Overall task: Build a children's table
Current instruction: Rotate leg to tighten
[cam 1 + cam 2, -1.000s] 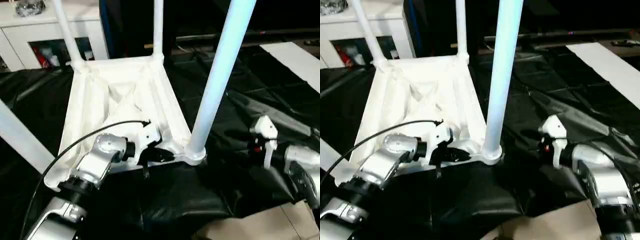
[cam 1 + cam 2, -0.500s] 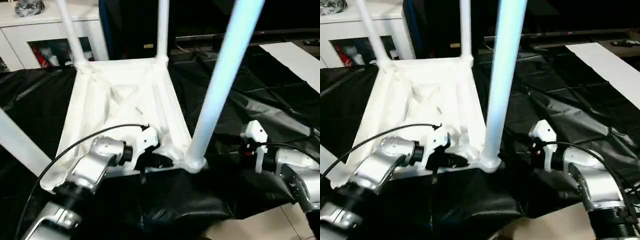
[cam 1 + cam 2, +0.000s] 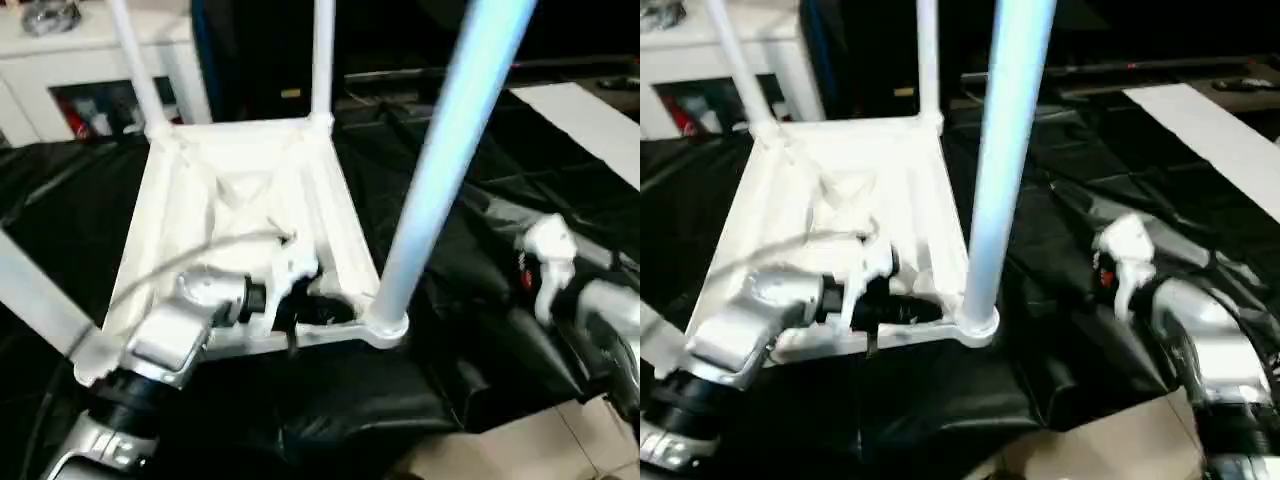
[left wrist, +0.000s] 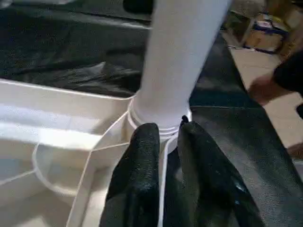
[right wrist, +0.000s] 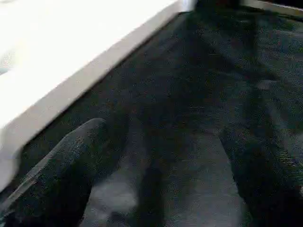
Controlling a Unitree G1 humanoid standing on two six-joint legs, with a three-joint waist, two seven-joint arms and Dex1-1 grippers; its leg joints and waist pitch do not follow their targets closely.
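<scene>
right hand (image 3: 545, 270) moved outward; tabletop (image 3: 240, 200) inverted, legs (image 3: 440, 170) upright.

The white plastic rectangular tabletop (image 3: 240, 200) is laid underside-up on black sheeting, white tapered tube legs (image 3: 445, 150) upright in corner sockets.

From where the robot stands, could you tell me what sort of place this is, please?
Probably a lived-in room used as a workspace: a white cabinet with glass doors stands behind, black sheeting covers the work surface under the upturned children's table, and cardboard boxes sit on pale floor.
</scene>
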